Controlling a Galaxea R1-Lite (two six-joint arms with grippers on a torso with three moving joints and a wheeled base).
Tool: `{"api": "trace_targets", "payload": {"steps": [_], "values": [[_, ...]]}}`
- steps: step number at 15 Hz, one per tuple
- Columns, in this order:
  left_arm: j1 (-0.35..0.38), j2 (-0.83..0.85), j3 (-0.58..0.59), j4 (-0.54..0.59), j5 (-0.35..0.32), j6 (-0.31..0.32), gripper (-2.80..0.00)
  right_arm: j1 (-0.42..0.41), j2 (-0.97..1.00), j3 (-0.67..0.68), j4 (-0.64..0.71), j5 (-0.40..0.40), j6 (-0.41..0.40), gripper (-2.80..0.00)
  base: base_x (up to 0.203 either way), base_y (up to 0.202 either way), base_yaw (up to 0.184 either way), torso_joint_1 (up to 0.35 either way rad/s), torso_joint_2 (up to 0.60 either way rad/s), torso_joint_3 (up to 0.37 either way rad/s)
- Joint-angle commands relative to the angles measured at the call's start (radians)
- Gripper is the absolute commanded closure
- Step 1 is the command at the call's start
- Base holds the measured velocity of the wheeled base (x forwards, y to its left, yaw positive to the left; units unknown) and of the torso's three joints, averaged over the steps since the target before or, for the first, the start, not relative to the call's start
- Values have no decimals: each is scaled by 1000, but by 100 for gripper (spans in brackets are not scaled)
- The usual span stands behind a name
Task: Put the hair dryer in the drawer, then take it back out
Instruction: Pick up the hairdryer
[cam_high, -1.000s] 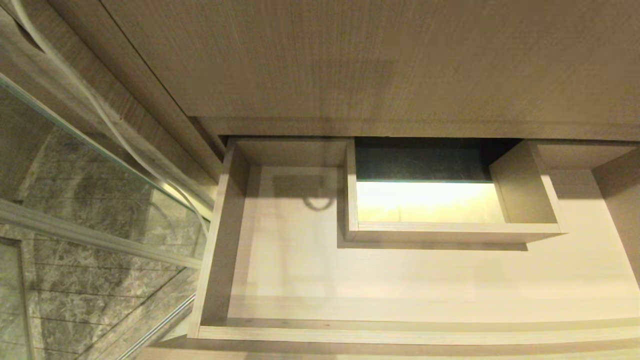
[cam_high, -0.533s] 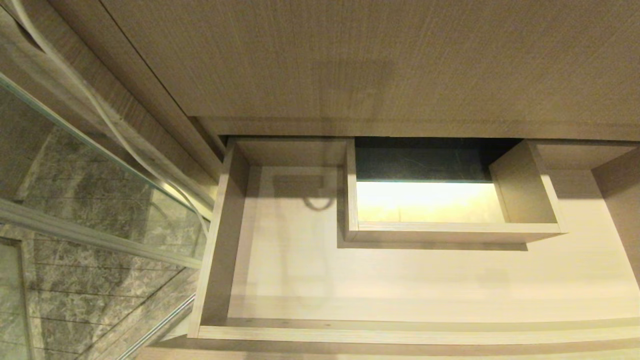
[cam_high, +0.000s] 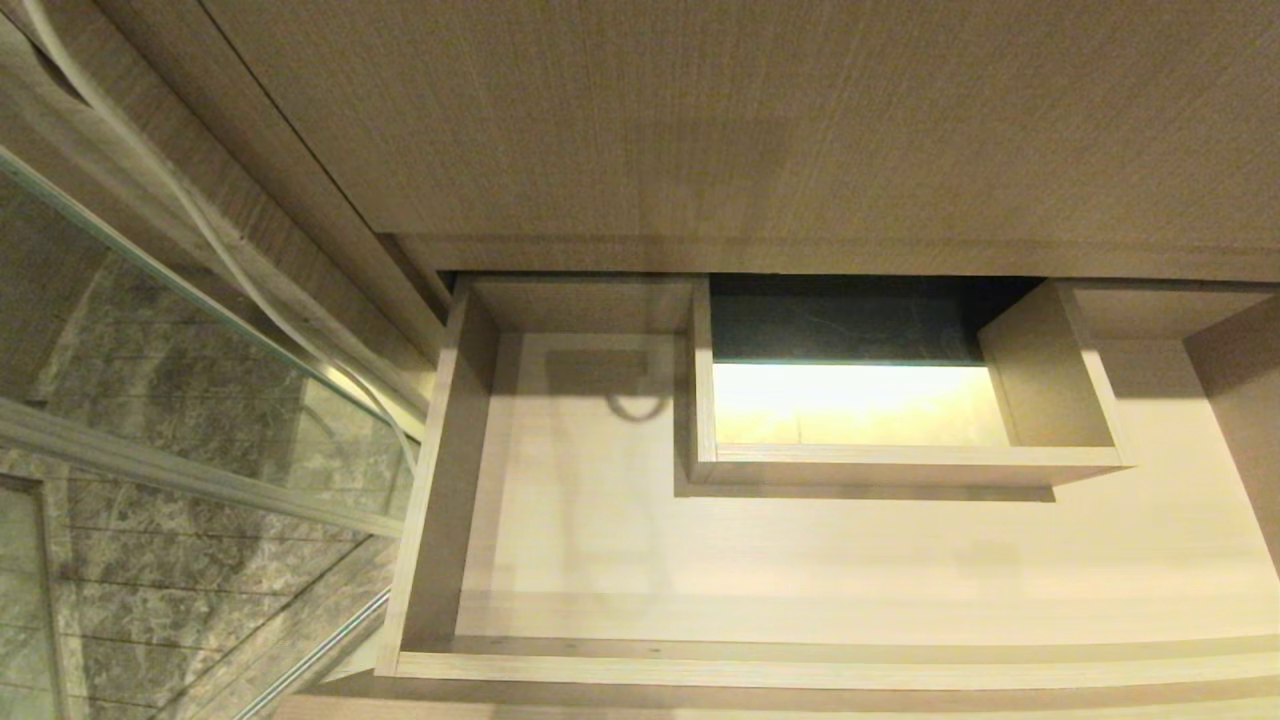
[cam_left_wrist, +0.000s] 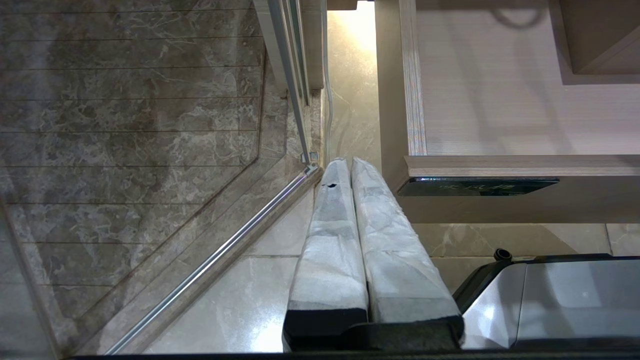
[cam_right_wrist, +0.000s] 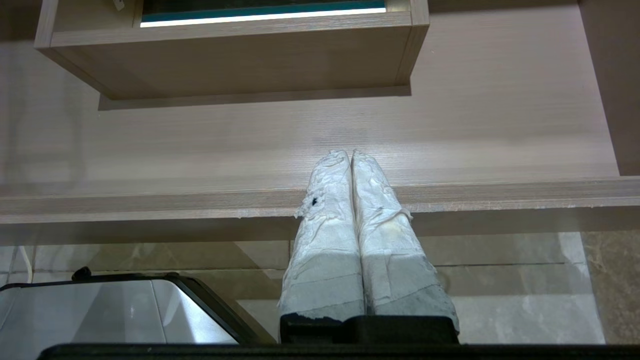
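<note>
The beige wood-grain drawer stands pulled open below the cabinet front, its pale floor bare around a boxed rectangular cut-out. No hair dryer shows in any view. Neither arm shows in the head view. My left gripper is shut with nothing in it, low beside the drawer's front left corner, by the black label. My right gripper is shut and empty too, its white-wrapped fingers pressed together in front of the drawer's front rail, pointing over the floor.
A glass shower panel with a metal rail stands to the left over grey marble tiles. The taller plain cabinet front hangs above the drawer. A part of my base sits on the pale floor tiles below the drawer.
</note>
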Motion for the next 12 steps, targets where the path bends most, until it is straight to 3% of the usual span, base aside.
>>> {"api": "trace_targets", "payload": {"steps": [1,12], "values": [[0,0,0,0,0,0,0,1,1,0,2,1,-8,0,0,0,0,0,0,0],[0,0,0,0,0,0,0,1,1,0,4,4,-15,0,0,0,0,4,-7,-2]]}}
